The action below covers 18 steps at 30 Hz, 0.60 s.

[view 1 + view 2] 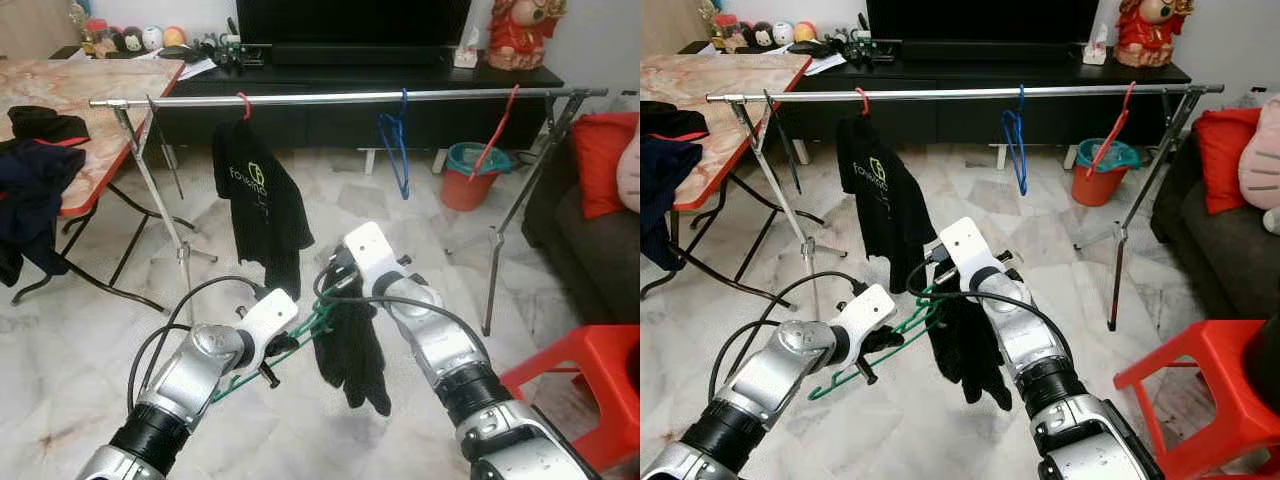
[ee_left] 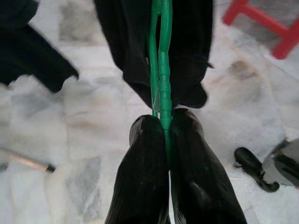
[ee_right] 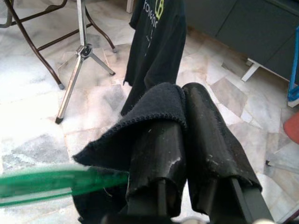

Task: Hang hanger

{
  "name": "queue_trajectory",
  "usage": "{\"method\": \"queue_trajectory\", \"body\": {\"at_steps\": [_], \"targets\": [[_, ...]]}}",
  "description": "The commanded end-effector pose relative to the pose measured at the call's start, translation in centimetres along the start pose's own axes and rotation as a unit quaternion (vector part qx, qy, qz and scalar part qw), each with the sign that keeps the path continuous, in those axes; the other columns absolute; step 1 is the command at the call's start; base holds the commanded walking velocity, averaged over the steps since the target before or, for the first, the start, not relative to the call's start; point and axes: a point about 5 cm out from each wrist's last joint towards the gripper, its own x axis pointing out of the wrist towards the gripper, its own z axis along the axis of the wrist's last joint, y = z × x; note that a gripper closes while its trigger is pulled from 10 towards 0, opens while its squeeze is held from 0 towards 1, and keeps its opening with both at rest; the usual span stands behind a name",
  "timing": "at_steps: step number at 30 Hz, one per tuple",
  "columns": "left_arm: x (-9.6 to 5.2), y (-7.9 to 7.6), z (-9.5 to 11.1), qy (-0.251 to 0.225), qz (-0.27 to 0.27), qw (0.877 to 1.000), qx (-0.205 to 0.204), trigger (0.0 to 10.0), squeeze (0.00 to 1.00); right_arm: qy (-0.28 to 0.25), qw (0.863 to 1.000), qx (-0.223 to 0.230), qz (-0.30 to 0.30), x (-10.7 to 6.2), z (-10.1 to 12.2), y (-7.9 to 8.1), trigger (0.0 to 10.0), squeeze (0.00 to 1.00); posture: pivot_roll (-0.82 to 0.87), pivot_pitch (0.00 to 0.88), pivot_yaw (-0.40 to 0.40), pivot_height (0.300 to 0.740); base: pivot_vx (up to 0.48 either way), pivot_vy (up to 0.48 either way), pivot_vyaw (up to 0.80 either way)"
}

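Hanger geometry decides the coming move: the green plastic hanger lies slantwise in the lower centre of the left eye view, its long axis running from lower left up toward the right, well below and in front of the steel rail that crosses the top of the frame. The left gripper is clamped on the hanger's green bar, both fingers pinched flat against it in the left wrist view. The right gripper is closed on a fold of the black garment that drapes from the hanger; the right wrist view shows the cloth wrapped over one finger. Of the two, the right gripper sits higher and nearer the rail. I judge the hanger must travel up and forward. A black t-shirt on a red hanger and a bare blue hanger already hang there, with free rail between them.
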Motion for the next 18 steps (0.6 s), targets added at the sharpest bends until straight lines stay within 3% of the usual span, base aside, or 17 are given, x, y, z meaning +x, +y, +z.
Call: {"method": "queue_trajectory", "body": {"at_steps": [1,5,11,18], "targets": [[-0.1,1.0,0.1,0.012,0.034,0.999,0.000,10.0,0.00,-0.020,1.000,0.002,-0.004,-0.1,0.9,-0.1,10.0,0.00,-0.10,0.000,-0.020,0.740,0.000,0.000,0.00],[0.1,1.5,0.0,0.021,0.068,0.997,-0.029,10.0,0.00,-0.021,1.000,0.006,-0.009,-0.1,1.2,-0.1,10.0,0.00,-0.10,0.000,-0.020,0.740,0.000,0.000,0.00],[0.2,1.9,-0.4,0.037,0.079,0.996,-0.037,10.0,0.00,-0.034,0.999,0.029,-0.010,-0.2,2.0,0.0,10.0,0.00,-0.11,0.000,-0.017,0.740,0.000,0.000,0.00],[0.1,2.9,1.4,-0.030,0.128,0.991,-0.033,10.0,0.00,-0.026,0.999,0.038,0.012,-0.4,1.7,1.0,10.0,0.00,-0.11,0.000,-0.017,0.740,0.000,0.000,0.00]]}}
